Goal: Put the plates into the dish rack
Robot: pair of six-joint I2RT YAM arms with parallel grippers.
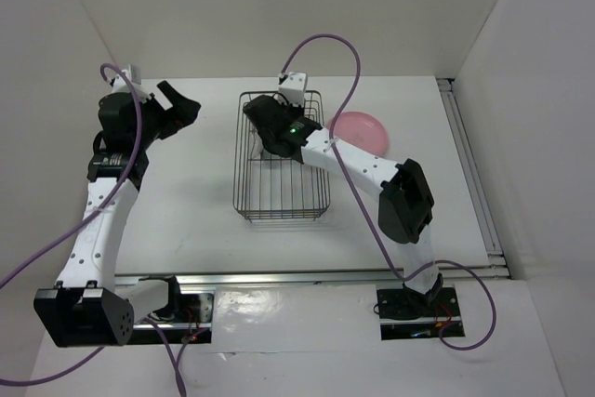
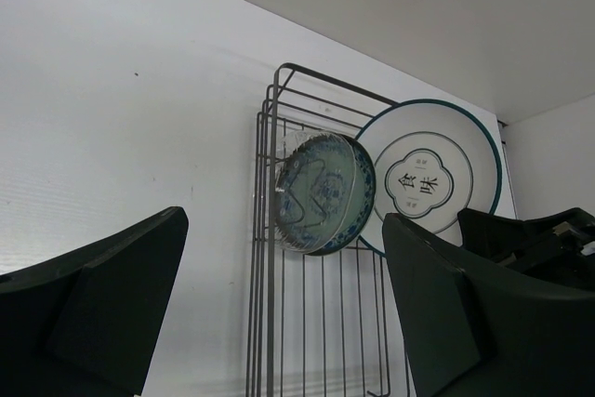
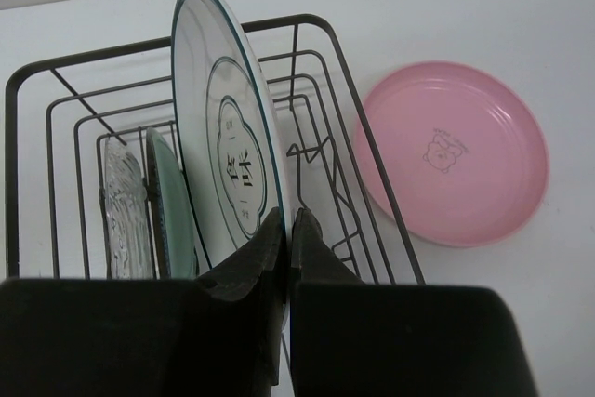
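The dark wire dish rack (image 1: 236, 174) stands mid-table. My right gripper (image 3: 288, 225) is shut on the rim of the white plate with the dark ringed rim (image 3: 228, 127), which stands upright in the rack (image 3: 316, 20). Beside it in the rack stand the small teal-blue patterned plate (image 3: 169, 206) and the small wavy-edged glass plate (image 3: 121, 202). The pink plate (image 1: 359, 129) lies flat on the table just right of the rack, also in the right wrist view (image 3: 451, 151). My left gripper (image 1: 183, 104) is open and empty, left of the rack, facing it (image 2: 270, 323).
White walls enclose the table on the left, back and right. A metal rail (image 1: 469, 165) runs along the table's right edge. The right arm (image 1: 372, 169) reaches across the rack's right side. Purple cables hang above both arms.
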